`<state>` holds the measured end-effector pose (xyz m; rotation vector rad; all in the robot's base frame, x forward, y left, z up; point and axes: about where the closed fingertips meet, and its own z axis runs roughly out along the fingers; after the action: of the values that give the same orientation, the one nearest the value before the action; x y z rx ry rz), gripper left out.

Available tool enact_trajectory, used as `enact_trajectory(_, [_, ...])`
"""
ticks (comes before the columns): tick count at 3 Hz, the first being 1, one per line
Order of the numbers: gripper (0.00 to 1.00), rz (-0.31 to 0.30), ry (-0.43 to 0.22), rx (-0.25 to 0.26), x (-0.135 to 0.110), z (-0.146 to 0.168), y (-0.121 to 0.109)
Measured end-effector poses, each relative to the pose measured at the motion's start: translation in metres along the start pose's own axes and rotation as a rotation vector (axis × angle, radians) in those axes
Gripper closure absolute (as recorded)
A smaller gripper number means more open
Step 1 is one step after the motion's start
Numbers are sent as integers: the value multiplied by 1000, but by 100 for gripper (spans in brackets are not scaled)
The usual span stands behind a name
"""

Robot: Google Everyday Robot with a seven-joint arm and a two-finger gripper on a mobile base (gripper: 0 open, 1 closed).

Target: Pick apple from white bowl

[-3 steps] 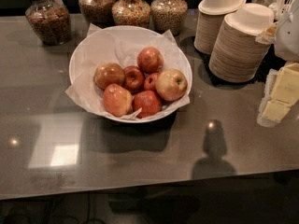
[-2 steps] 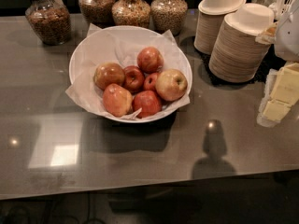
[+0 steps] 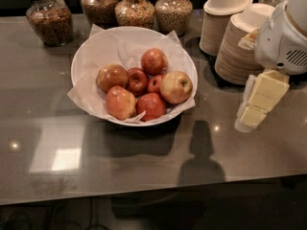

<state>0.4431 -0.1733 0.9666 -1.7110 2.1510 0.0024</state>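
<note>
The white bowl [image 3: 92,48], lined with crinkled white paper, stands on the grey counter left of centre. It holds several apples. The apple [image 3: 176,86] is the palest and largest, yellow-cream with a pink blush, and lies at the bowl's right side, touching smaller red apples [image 3: 151,105]. An orange-brown apple [image 3: 111,77] lies at the left. My gripper [image 3: 253,113], cream-coloured under the white arm [image 3: 284,38], hangs at the right, clear of the bowl's right rim and well above the counter. It holds nothing that I can see.
Two stacks of beige paper bowls [image 3: 240,42] stand at the back right, close behind the arm. Several glass jars of grains [image 3: 135,9] line the back edge. The counter's front edge [image 3: 144,193] runs across the bottom.
The gripper and arm have moved left, toward the bowl's right side. The bowl and apples have not moved.
</note>
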Motion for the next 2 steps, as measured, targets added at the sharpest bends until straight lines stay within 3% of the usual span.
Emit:
enact_trajectory(1, [0, -59, -67, -54, -41, 20, 12])
enact_trajectory(2, [0, -61, -71, -55, -44, 20, 13])
